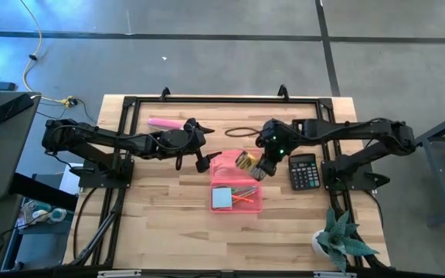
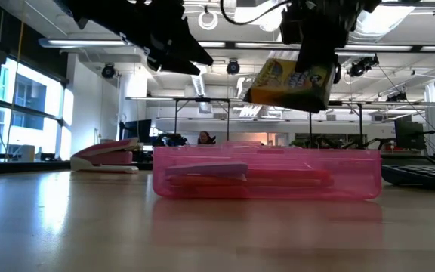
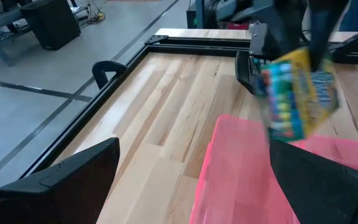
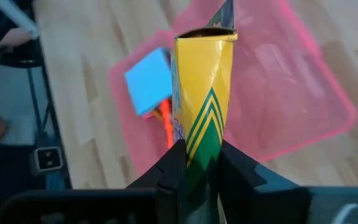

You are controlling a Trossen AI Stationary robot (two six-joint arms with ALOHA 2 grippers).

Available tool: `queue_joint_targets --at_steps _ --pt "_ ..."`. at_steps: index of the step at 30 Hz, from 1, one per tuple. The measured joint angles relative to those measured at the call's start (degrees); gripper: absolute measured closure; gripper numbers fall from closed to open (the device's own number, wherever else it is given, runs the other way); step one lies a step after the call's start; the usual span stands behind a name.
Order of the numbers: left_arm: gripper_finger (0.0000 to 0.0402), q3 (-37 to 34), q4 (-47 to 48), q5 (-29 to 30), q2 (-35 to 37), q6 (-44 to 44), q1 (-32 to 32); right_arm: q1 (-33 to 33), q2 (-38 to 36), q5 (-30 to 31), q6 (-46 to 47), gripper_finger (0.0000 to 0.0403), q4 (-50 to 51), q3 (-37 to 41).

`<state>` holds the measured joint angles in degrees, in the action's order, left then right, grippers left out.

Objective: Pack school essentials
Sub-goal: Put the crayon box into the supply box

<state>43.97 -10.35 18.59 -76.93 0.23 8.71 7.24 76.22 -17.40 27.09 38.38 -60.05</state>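
A small yellow-green box hangs over the far end of the pink see-through tray, with my right gripper shut on it. The low view shows the box tilted above the tray. A light-blue note pad and thin orange-red pens lie in the tray. My left gripper stands open just left of the tray, above the table, with nothing between its fingers. In its wrist view the box shows ahead. My right gripper pinches one end of the box between its two fingers. The fingers slant down from the table's right side. The box sticks out past the fingertips along their line, tilted and lifted clear above the tray.
A black calculator lies right of the tray, and a pink oblong bar lies at the far left. A dark cord loop hangs in the air from my right gripper, and a potted plant stands at the near right corner.
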Motion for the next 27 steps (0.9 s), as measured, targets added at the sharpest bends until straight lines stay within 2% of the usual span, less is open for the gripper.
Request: queue_joint_targets --at_steps 5,12,17,27 --pt "0.0002 0.02 0.09 0.0 0.0 -0.02 0.0 -3.11 2.57 -0.57 -0.14 0.0343 -1.47 0.0" --pt "0.0002 0.02 0.28 0.0 0.0 -0.02 0.0 -6.27 9.53 -5.3 -4.96 0.0343 -6.14 0.02" --pt "0.0002 0.02 0.26 0.0 0.0 -0.02 0.0 -7.55 11.97 -10.7 -7.09 0.0343 -12.18 0.02" --pt "0.0002 0.02 0.24 0.0 0.0 -0.04 0.0 -8.06 16.75 -13.73 -17.14 0.0343 -13.14 0.02"
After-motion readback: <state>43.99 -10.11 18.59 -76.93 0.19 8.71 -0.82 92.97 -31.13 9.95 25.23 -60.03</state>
